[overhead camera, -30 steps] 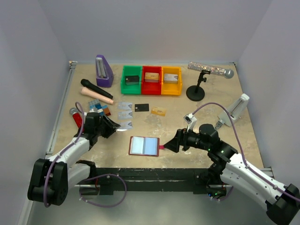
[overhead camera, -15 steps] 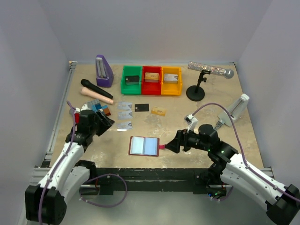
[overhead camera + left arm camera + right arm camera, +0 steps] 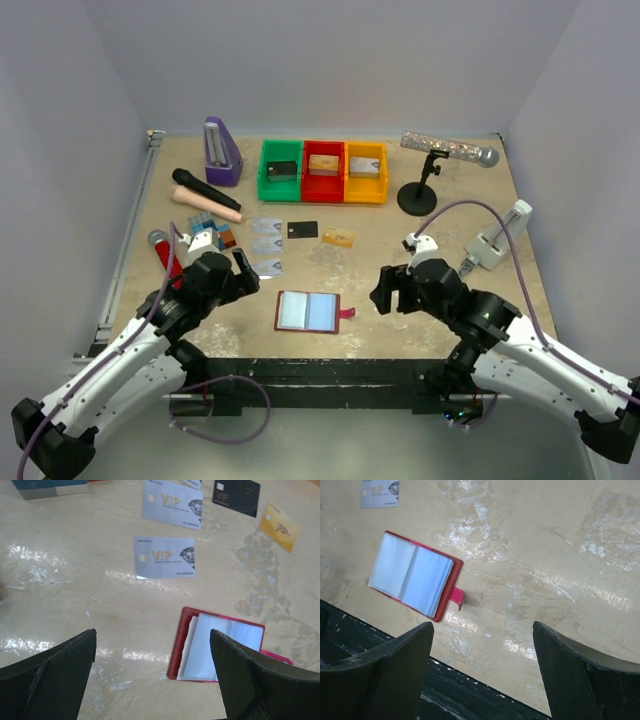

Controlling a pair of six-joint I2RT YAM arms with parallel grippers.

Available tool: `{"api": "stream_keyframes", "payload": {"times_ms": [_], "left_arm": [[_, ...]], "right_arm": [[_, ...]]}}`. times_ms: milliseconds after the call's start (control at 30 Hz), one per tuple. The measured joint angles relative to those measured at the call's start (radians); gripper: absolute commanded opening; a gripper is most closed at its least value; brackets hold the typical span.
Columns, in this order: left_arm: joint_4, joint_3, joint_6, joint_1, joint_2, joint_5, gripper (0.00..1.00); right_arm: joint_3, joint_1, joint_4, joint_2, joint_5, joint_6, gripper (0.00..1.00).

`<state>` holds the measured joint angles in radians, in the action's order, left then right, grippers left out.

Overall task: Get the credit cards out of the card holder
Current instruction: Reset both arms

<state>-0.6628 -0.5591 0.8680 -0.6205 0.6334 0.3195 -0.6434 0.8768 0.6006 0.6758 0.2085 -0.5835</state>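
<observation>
Credit cards [image 3: 164, 556] lie on the table [image 3: 65, 605] ahead of the open, empty left gripper [image 3: 152, 642], the card holder [image 3: 220, 647] between it and the open right gripper [image 3: 482, 630] looks empty, so the job seems done.

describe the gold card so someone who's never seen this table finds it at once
At the far side of the table, find the yellow tray, rightmost of the row of trays. Just nearer than its left corner, the gold card lies flat, at the right end of the loose cards. Beside it is a black card, the rest silver.
</observation>
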Motion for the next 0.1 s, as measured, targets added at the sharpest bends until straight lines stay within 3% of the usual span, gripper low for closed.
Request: {"api": "stream_keyframes", "payload": {"times_ms": [100], "left_arm": [[-0.047, -0.024, 0.013, -0.002, 0.047, 0.04, 1.0]], "right_arm": [[0.002, 0.0, 0.02, -0.014, 0.022, 0.0, 0.85]]}}
